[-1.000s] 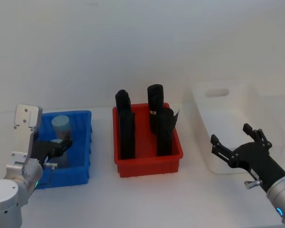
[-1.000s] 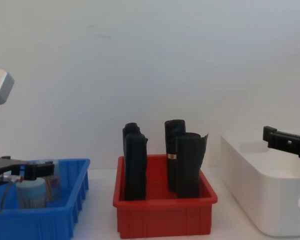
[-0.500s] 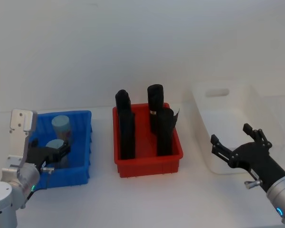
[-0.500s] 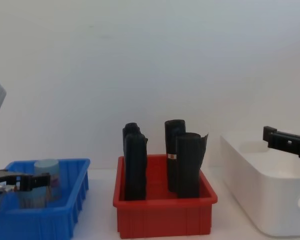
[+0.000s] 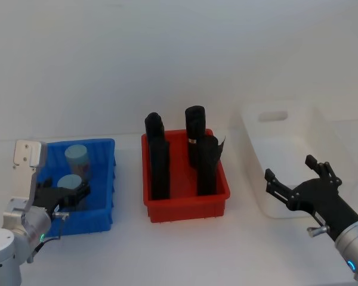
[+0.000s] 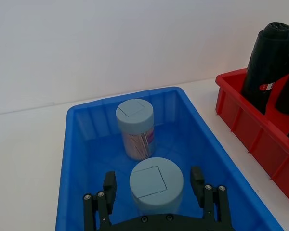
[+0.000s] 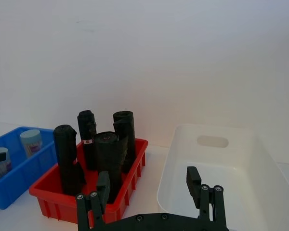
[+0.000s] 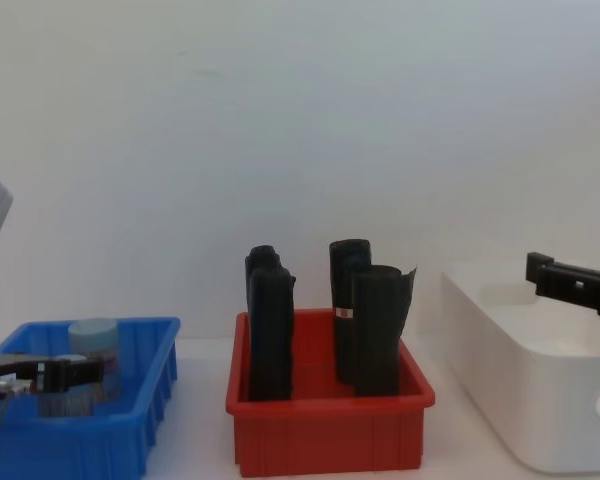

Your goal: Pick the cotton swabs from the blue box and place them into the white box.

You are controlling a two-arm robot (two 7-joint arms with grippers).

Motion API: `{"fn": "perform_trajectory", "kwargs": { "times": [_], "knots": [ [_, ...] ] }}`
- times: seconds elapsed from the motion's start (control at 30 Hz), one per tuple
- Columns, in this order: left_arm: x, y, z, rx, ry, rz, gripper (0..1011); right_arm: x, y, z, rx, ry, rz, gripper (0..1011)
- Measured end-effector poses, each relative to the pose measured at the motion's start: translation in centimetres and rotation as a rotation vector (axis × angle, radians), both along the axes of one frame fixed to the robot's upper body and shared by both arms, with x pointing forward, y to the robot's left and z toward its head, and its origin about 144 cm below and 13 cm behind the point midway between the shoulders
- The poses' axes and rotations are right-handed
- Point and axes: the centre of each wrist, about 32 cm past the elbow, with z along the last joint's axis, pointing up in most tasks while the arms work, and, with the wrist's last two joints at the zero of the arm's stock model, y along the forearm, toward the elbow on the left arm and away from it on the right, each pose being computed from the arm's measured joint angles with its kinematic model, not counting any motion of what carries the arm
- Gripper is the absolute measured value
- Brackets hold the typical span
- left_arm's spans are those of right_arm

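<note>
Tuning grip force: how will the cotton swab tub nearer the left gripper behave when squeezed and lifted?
Probably light: the near tub is small, and its twin behind shows thin sticks inside. Its round wall looks smooth, so it may slip between the open left gripper's fingers. Standing upright in the blue box, it could tip and roll if nudged.
</note>
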Motion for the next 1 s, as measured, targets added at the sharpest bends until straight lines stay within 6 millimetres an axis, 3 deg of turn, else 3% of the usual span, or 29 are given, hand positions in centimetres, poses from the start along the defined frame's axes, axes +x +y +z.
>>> {"fn": "perform_trajectory", "kwargs": {
  "times": [0.17,0.43,0.73,1.0],
  "knots": [
    [0.1,0.0,-0.1,0.0,0.003,-0.007,905,0.0,0.0,0.0,0.0,0.0,0.0,1002],
    [0.3,-0.1,-0.2,0.007,0.002,-0.023,659,0.0,0.0,0.0,0.0,0.0,0.0,1002],
    [0.2,-0.4,0.5,0.02,-0.018,-0.04,653,0.0,0.0,0.0,0.0,0.0,0.0,1002],
    [-0.2,-0.9,2.4,0.047,-0.066,-0.07,653,0.0,0.0,0.0,0.0,0.0,0.0,1002]
  ]
}}
